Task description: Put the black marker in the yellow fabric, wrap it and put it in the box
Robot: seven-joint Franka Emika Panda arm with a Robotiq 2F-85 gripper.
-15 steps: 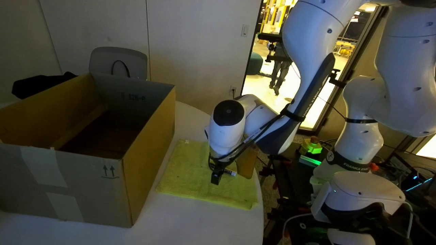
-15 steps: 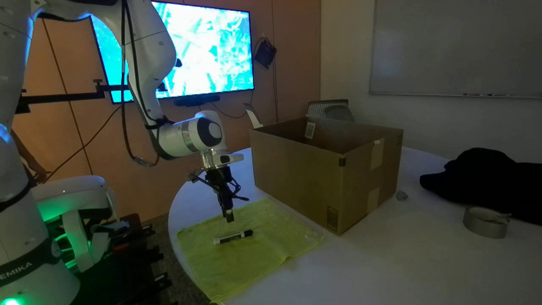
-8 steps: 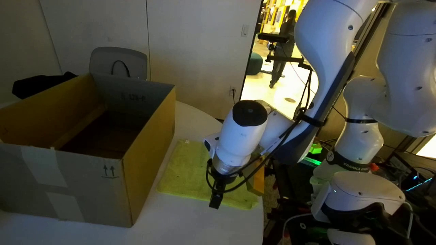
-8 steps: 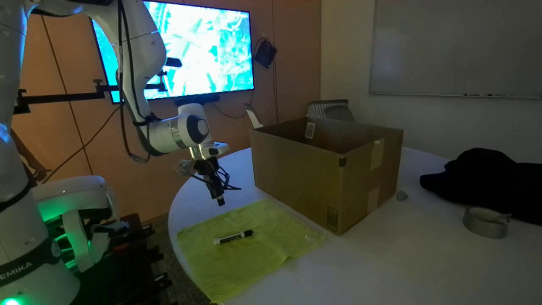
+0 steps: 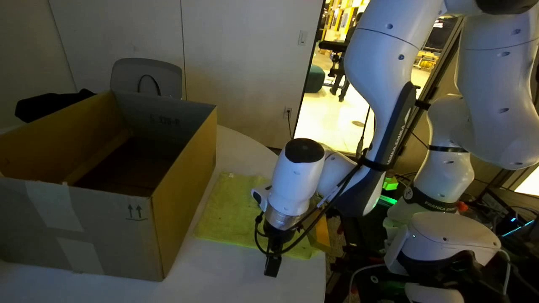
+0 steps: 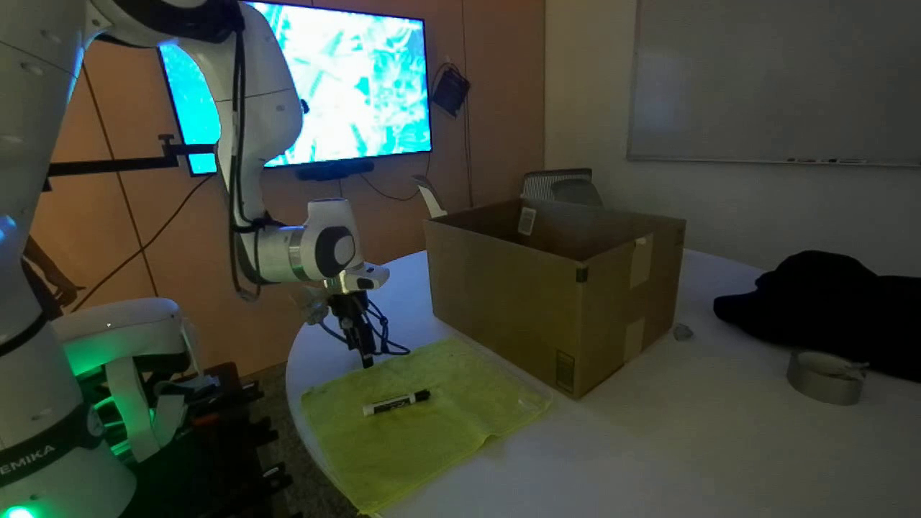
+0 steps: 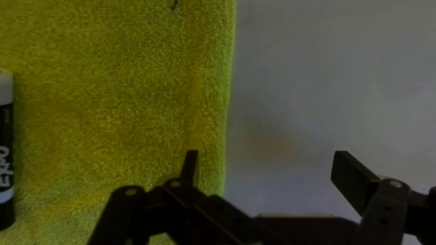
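The black marker (image 6: 396, 403) with white bands lies on the flat, unfolded yellow fabric (image 6: 432, 446). In the wrist view the marker (image 7: 5, 143) shows at the left edge, outside the jaws. The arm hides it in an exterior view where the fabric (image 5: 227, 214) also shows. My gripper (image 5: 273, 267) is open and empty, pointing down at the fabric's edge. In the wrist view the gripper (image 7: 265, 153) straddles that edge: one finger over the fabric (image 7: 119, 102), one over bare table. Its exact height is unclear. The open cardboard box (image 5: 185, 185) stands beside the fabric.
The box (image 6: 504, 302) has tall walls near the fabric. The white round table (image 6: 647, 446) also holds a grey tape roll (image 6: 825, 379), a black cloth item (image 6: 827, 306) and a small grey lump (image 6: 682, 332). A chair (image 5: 147, 75) stands behind the box.
My gripper has moved from over the fabric near the marker to the fabric's edge, first rising and then lowering. The marker, fabric and box have not moved.
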